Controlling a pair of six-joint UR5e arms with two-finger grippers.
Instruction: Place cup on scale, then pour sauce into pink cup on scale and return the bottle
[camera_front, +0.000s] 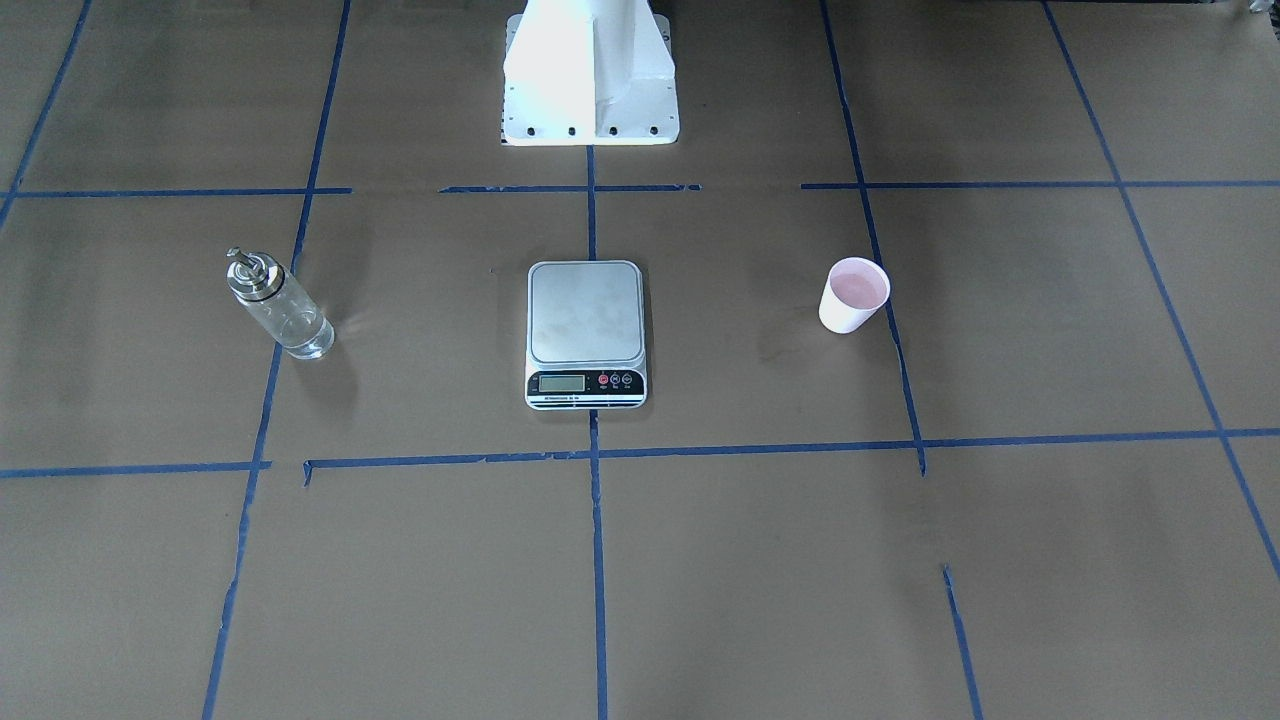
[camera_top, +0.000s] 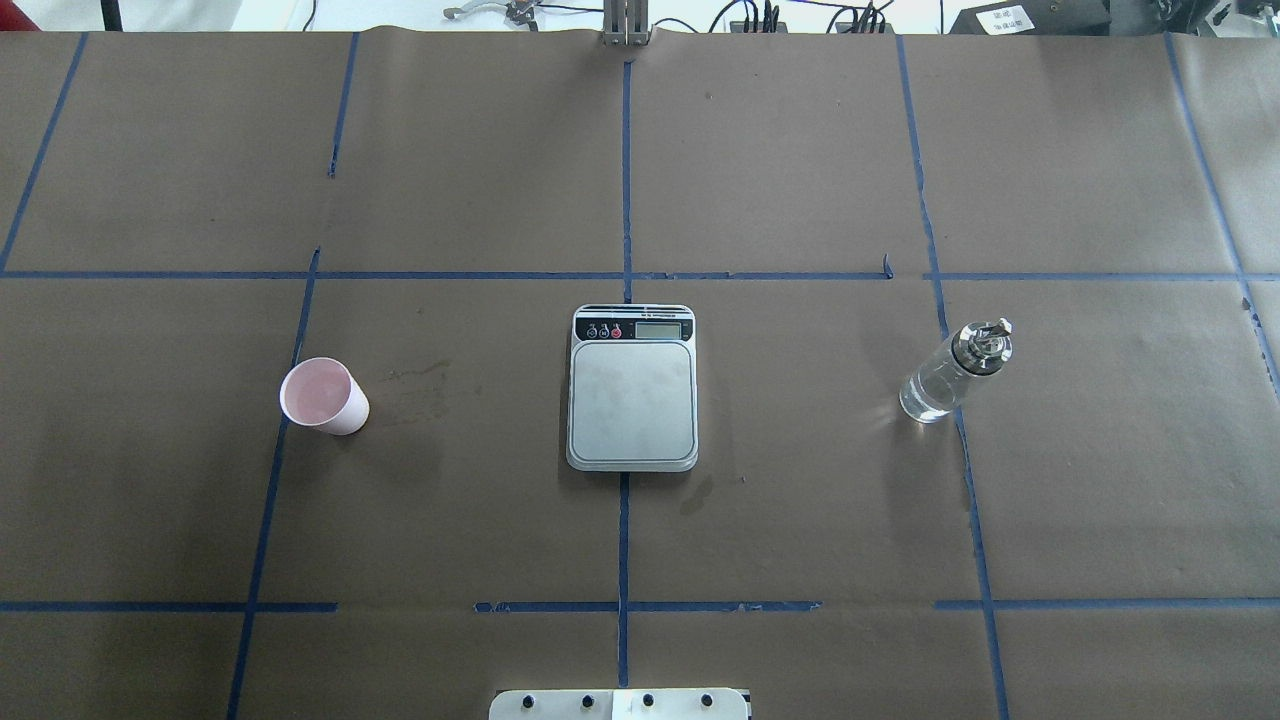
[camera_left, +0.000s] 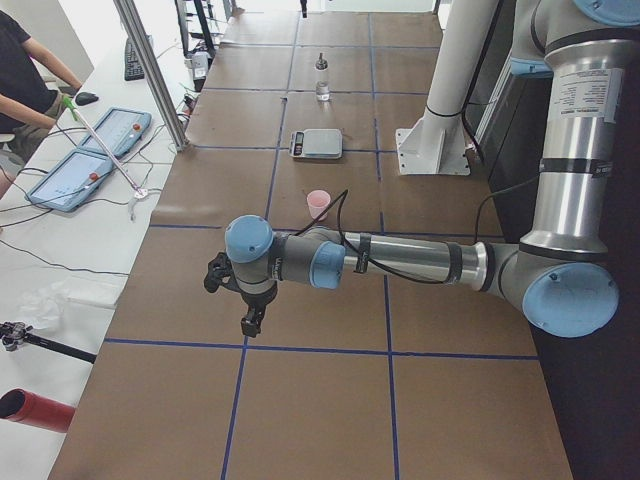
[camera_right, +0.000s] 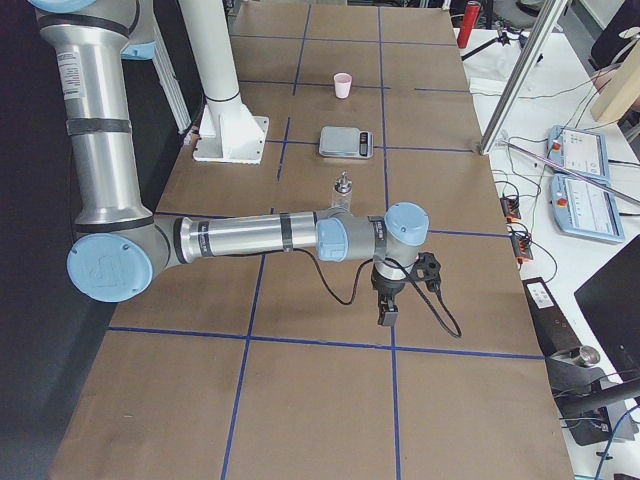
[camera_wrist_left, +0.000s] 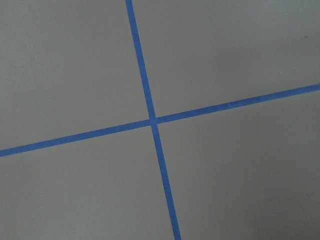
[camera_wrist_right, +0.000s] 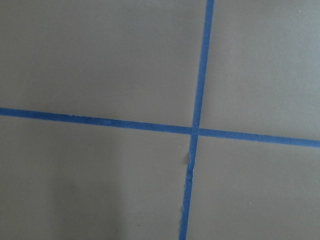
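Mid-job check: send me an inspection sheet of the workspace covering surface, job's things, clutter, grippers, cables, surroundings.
Surface: table covered in brown paper, blue tape grid.
Job's things: cup upright on the robot's left, off the scale; platform bare; bottle upright on the right.
Clutter: nothing seen.
Grippers: left gripper and right gripper hang over the table ends; open or shut, cannot tell.
Cables: black cable loops off each wrist.
Surroundings: person at a side bench.

Nothing can be read here — the LCD (camera_front: 561, 383) and button marks on the scale (camera_front: 586, 320) are too small, and the label (camera_left: 586, 95) on the left arm (camera_left: 420, 258) is blurred.
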